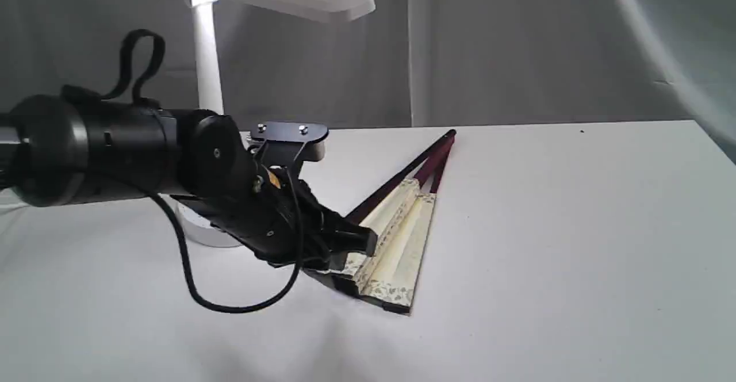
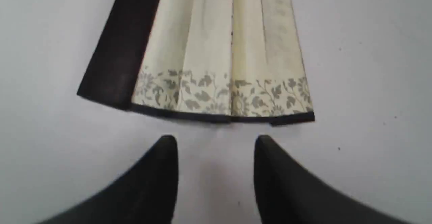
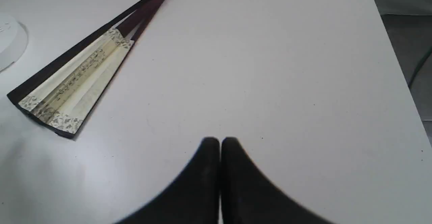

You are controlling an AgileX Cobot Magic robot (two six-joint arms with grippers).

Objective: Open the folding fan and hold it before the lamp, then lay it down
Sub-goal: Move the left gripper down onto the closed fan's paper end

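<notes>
The folding fan (image 1: pixel 397 226) lies on the white table, spread only a little, with its pivot end toward the back. Its cream pleats, leafy border and dark guard fill the left wrist view (image 2: pixel 219 65); the right wrist view shows the whole fan (image 3: pixel 84 68). My left gripper (image 1: pixel 359 247) hovers at the fan's wide end, open, and its black fingers (image 2: pixel 158 173) hold nothing. My right gripper (image 3: pixel 220 143) is shut and empty, above bare table away from the fan. The white lamp (image 1: pixel 207 60) stands at the back left, partly hidden behind my left arm.
The lamp's round base (image 3: pixel 10 38) sits close to the fan's dark guard. A black cable (image 1: pixel 190 272) loops down from my left arm. The table's right edge (image 3: pixel 395 65) drops off to a dark floor. A grey curtain hangs behind the table.
</notes>
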